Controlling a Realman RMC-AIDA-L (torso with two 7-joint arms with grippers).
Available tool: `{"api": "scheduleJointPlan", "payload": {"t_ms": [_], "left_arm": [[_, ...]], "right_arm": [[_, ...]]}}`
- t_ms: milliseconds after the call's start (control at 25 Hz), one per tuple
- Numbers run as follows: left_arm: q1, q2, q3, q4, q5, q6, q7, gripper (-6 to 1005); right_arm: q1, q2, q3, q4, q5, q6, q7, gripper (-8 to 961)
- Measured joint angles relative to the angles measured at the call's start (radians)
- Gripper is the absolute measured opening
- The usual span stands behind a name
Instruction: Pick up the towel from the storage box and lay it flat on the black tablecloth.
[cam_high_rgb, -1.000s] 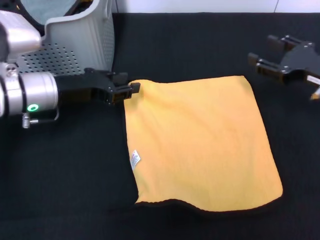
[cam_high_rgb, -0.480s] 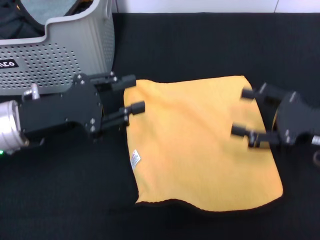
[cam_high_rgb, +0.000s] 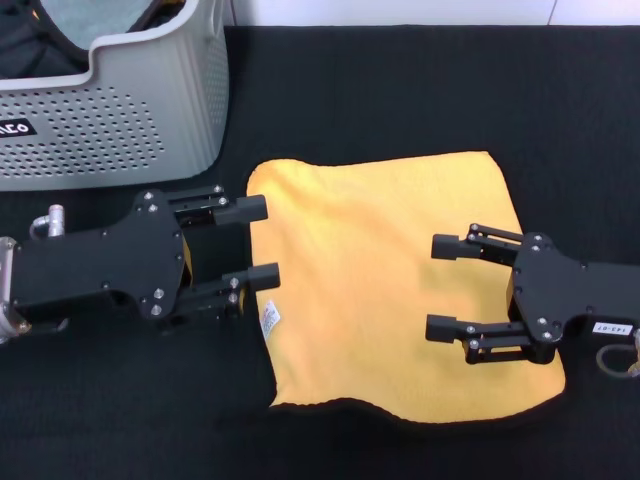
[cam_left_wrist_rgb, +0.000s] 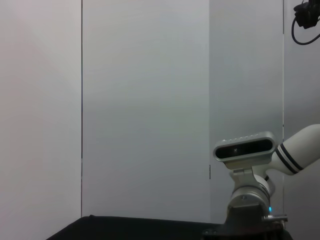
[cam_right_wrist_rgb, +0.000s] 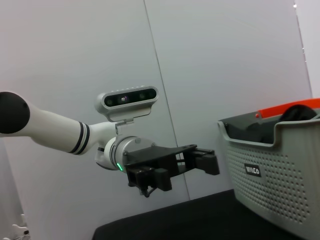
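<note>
Only our head view shows the towel (cam_high_rgb: 400, 290) between both spread grippers, left (cam_high_rgb: 257, 242) and right (cam_high_rgb: 444, 287); the storage box (cam_right_wrist_rgb: 280, 165) label is roughly readable.

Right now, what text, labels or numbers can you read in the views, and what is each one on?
"WINCO", roughly: black label on the storage box; the head view cuts it to "CO".
White sticker on the right gripper: numbers, too small to read.
White tag on the towel: print too small to read.
</note>
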Motion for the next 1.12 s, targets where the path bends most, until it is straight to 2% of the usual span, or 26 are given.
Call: {"api": "scheduleJointPlan", "payload": {"t_ms": [200, 360, 1120], "left_arm": [[0.006, -0.003, 0.0, -0.004, 0.002, 0.0, 0.011, 591], [0.006, 0.005, 0.002, -0.043, 0.005, 0.0, 0.011, 646], [-0.005, 0.012, 0.001, -0.088, 0.016, -0.021, 0.027, 664]], "right_arm": [[0.007, 0.0, -0.009, 0.027, 0.011, -0.009, -0.013, 872], [0.019, 0.0, -0.018, 0.052, 0.037, -0.01, -0.037, 873], [0.039, 0.0, -0.044, 0.06, 0.088, 0.022, -0.066, 879]]}}
